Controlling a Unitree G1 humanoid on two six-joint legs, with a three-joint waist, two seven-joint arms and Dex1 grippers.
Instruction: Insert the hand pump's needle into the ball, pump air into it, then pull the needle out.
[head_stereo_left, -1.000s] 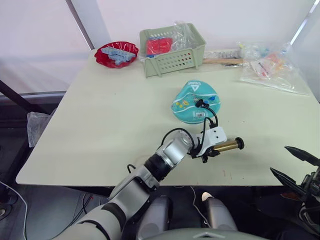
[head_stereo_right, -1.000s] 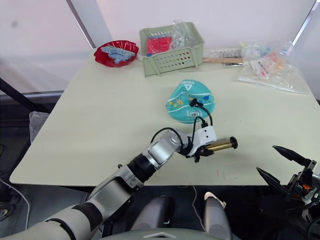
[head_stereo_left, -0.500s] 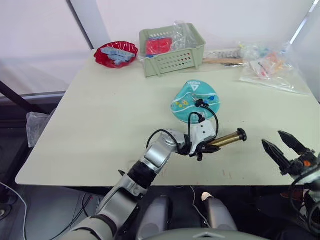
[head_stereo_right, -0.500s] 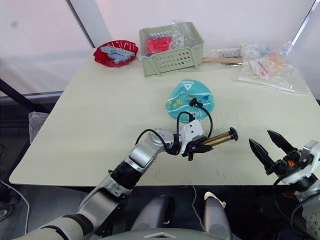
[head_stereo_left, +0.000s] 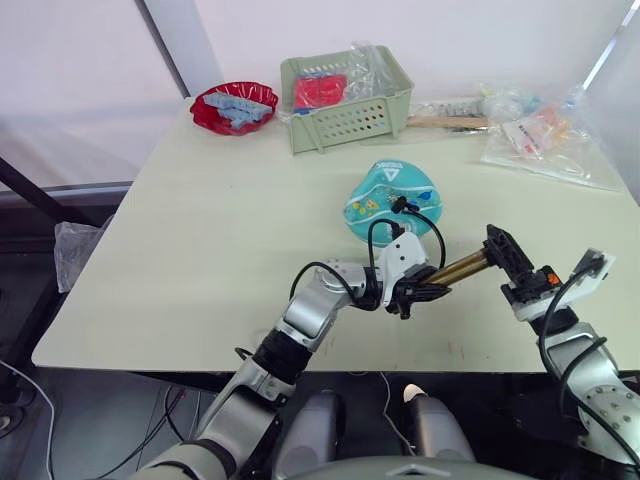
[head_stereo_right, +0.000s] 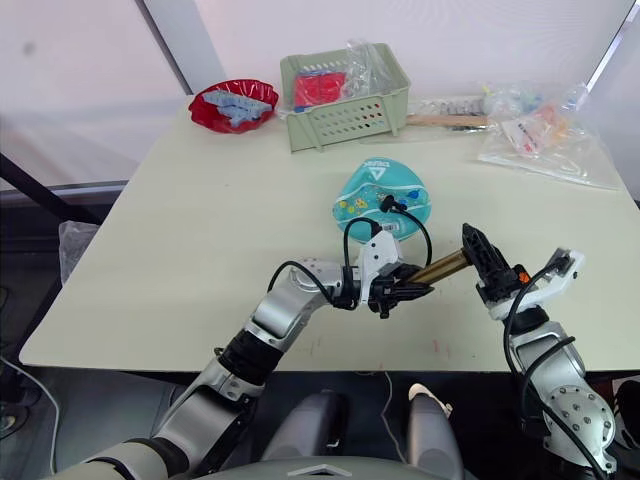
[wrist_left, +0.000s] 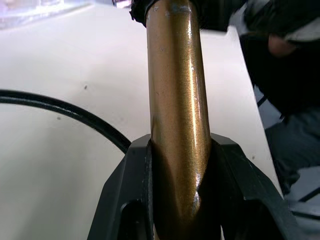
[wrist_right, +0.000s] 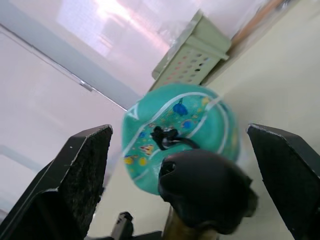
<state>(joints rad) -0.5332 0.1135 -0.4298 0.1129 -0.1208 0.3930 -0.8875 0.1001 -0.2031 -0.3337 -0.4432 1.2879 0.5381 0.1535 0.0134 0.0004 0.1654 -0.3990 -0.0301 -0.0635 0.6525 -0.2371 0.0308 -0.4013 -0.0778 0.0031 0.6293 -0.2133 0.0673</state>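
Right gripper (wrist_right: 180, 185) astride the hand pump (wrist_left: 175, 100) handle

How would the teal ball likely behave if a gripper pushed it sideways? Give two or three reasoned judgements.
The ball looks flattened and sagging, so it would probably dent and slide rather than roll. The hose joins it to the pump shut in the left gripper, so that would likely tug back.
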